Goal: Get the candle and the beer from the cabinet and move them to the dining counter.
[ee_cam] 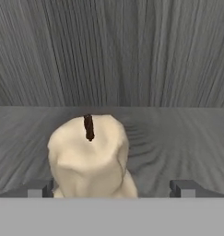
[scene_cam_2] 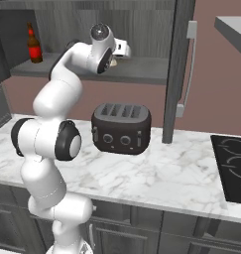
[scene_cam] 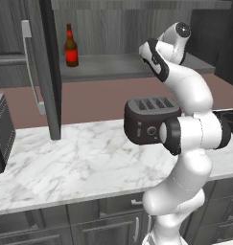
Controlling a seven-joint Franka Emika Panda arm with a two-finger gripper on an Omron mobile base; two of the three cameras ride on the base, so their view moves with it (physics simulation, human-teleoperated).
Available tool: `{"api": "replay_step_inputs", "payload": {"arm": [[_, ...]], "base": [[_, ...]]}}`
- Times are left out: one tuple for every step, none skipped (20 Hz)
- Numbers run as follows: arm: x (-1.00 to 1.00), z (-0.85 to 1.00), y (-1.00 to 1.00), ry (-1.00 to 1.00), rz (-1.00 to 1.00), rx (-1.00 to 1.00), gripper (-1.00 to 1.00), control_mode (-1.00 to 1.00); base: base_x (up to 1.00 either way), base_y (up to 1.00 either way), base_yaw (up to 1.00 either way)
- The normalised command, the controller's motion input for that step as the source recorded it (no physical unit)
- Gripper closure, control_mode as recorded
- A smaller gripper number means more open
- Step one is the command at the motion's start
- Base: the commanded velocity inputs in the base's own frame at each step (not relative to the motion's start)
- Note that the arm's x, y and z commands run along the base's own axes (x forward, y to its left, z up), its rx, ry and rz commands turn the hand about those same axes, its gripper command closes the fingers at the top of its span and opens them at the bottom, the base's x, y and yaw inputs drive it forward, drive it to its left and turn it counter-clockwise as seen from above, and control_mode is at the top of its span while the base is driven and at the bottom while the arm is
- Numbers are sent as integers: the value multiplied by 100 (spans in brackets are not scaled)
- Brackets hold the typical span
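Observation:
The cream candle point(ee_cam: 89, 156) with its dark wick stands on the grey shelf of the open cabinet point(ee_cam: 113, 55), close in front of the hand camera. My gripper point(ee_cam: 111, 188) is open, one fingertip on each side of the candle's base and apart from it; the candle sits nearer the left fingertip point(ee_cam: 39, 188). In the right base view a cream bit of the candle point(scene_cam_2: 113, 62) peeks out under my hand. The beer point(scene_cam: 71, 48) point(scene_cam_2: 34, 44) stands upright at the shelf's left end, well clear of my arm. The dining counter is out of view.
A dark toaster point(scene_cam: 149, 119) point(scene_cam_2: 122, 128) sits on the marble wall counter point(scene_cam: 79, 162) below the shelf. Open cabinet doors point(scene_cam: 47, 72) point(scene_cam_2: 179, 69) hang on both sides. A microwave point(scene_cam: 0, 134) is at the left, a cooktop point(scene_cam_2: 231, 166) at the right.

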Motion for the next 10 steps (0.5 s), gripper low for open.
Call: {"api": "replay_step_inputs", "payload": {"arm": [[0, 0, 15, 0, 0, 0, -100, -100], [0, 0, 16, 0, 0, 0, -100, -100], [0, 0, 19, 0, 0, 0, -100, -100], [0, 0, 21, 0, 0, 0, -100, -100], [0, 0, 20, 0, 0, 0, -100, -100], [0, 0, 19, 0, 0, 0, -100, -100], [0, 0, 17, 0, 0, 0, -100, -100], [0, 0, 14, 0, 0, 0, -100, -100], [0, 0, 10, 0, 0, 0, -100, -100], [4, 0, 5, 0, 0, 0, -100, -100]], "base": [[0, 0, 0], [0, 0, 0], [0, 0, 0], [0, 0, 0], [0, 0, 0], [0, 0, 0], [0, 0, 0], [0, 0, 0], [0, 0, 0], [0, 0, 0]]}}
